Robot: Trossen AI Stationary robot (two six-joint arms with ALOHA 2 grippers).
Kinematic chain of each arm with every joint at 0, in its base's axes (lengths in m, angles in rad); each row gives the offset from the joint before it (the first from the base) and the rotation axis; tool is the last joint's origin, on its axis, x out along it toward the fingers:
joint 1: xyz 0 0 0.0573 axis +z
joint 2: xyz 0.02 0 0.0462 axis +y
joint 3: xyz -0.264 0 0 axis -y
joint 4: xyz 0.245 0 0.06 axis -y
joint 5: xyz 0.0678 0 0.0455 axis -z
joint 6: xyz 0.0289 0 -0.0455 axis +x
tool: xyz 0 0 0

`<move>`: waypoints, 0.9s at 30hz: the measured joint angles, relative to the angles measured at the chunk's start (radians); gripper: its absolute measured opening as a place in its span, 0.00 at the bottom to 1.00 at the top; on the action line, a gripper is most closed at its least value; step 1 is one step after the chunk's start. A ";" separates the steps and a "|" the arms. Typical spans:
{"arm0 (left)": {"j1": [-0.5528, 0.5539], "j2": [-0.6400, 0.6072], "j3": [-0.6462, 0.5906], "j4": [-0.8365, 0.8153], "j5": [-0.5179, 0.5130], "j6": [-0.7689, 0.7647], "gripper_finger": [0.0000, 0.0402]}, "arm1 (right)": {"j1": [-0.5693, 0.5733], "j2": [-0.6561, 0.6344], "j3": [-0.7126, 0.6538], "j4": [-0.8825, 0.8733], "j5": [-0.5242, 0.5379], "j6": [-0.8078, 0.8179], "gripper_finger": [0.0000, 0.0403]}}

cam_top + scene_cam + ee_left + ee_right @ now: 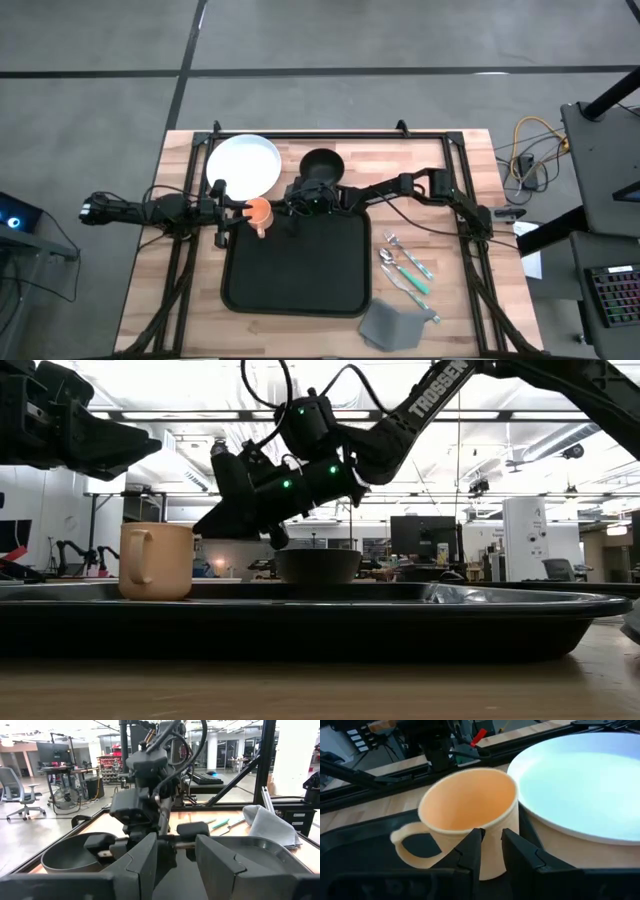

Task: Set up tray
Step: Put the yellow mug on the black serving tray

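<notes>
An orange mug (258,212) stands upright on its base in the far left corner of the black tray (295,285), handle toward the near side. My right gripper (491,847) hovers just right of the mug (470,815), slanting down toward it. Its fingers are open by a narrow gap with nothing between them. In the low view the gripper's tip is right at the mug's edge. My left gripper (176,855) waits open and level above the table's left side, close to the mug.
A white plate (243,165) lies on the table just beyond the mug, and a black bowl (321,165) sits past the tray's far edge. Cutlery with teal handles (405,268) and a grey cloth (395,322) lie right of the tray.
</notes>
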 joint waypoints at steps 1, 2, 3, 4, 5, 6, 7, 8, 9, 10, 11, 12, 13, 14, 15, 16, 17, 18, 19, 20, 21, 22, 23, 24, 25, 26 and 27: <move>0.000 0.000 0.000 0.000 0.000 0.000 0.29 | 0.000 0.010 0.000 0.005 -0.003 0.005 0.18; 0.000 0.000 0.000 0.001 0.000 0.000 0.29 | 0.000 0.023 0.000 0.025 -0.005 0.011 0.18; 0.000 0.000 0.001 0.001 0.000 0.000 0.29 | 0.000 0.033 0.000 0.034 -0.005 0.017 0.18; 0.000 0.000 0.001 0.000 0.000 0.000 0.29 | 0.000 0.041 0.000 0.032 -0.006 0.021 0.19; 0.000 0.000 0.001 0.002 0.000 0.000 0.29 | -0.002 0.047 0.000 0.033 -0.006 0.022 0.19; 0.000 0.001 0.001 0.002 0.000 0.000 0.29 | -0.003 0.049 0.000 0.033 -0.007 0.023 0.20; 0.000 0.000 0.001 0.000 0.000 0.000 0.29 | -0.005 0.049 0.000 0.034 -0.010 0.024 0.20; 0.000 0.001 0.001 0.000 0.000 0.000 0.29 | -0.007 0.049 0.000 0.037 -0.009 0.026 0.20; 0.000 0.001 0.001 0.001 0.000 0.000 0.29 | -0.009 0.049 0.000 0.044 -0.009 0.029 0.21; 0.000 0.001 0.001 0.000 0.000 0.000 0.29 | -0.010 0.049 0.001 0.048 -0.009 0.029 0.21; 0.000 0.001 0.001 0.000 0.000 0.000 0.29 | -0.010 0.049 0.006 0.046 -0.008 0.029 0.21; 0.000 0.001 0.001 0.000 0.000 0.000 0.29 | -0.010 0.049 0.013 0.042 -0.008 0.029 0.21; 0.000 0.001 0.001 0.000 0.000 0.000 0.29 | -0.010 0.049 0.020 0.042 -0.008 0.029 0.21; 0.000 0.001 0.001 0.000 0.000 0.000 0.29 | -0.007 0.049 0.028 0.044 -0.008 0.028 0.21; 0.000 0.001 0.001 0.000 0.000 0.000 0.29 | -0.005 0.050 0.036 0.046 -0.008 0.028 0.21; 0.000 0.001 0.001 0.000 0.000 0.000 0.29 | -0.003 0.057 0.048 0.048 -0.008 0.028 0.21; 0.000 0.001 0.001 0.000 0.000 0.000 0.29 | -0.001 0.062 0.060 0.048 -0.009 0.028 0.20; 0.000 0.001 0.001 0.000 0.000 0.000 0.29 | -0.001 0.074 0.071 0.045 -0.010 0.027 0.20; 0.000 0.001 0.001 0.001 0.000 0.000 0.29 | 0.000 0.088 0.088 0.045 -0.011 0.026 0.20; 0.000 0.000 0.001 0.000 0.000 0.000 0.29 | 0.000 0.102 0.104 0.035 -0.019 0.026 0.19; 0.000 0.000 0.001 0.000 0.000 0.000 0.29 | 0.000 0.113 0.119 0.011 -0.031 0.026 0.19; 0.000 0.000 0.001 0.002 0.000 0.000 0.29 | 0.000 0.119 0.133 -0.022 -0.038 0.026 0.18; 0.000 0.000 0.001 0.000 0.000 0.000 0.29 | 0.000 0.127 0.145 -0.050 -0.035 0.025 0.18; 0.000 0.000 0.001 0.000 0.000 0.000 0.29 | 0.000 0.130 0.156 -0.065 -0.025 0.023 0.17; 0.000 0.000 0.001 0.000 0.001 0.000 0.29 | 0.000 0.131 0.161 -0.076 -0.020 0.022 0.17; 0.000 0.000 0.001 0.000 -0.001 0.000 0.29 | 0.000 0.131 0.161 -0.079 -0.020 0.021 0.17; 0.000 0.001 0.001 0.001 0.001 0.000 0.29 | -0.001 0.131 0.162 -0.079 -0.020 0.022 0.17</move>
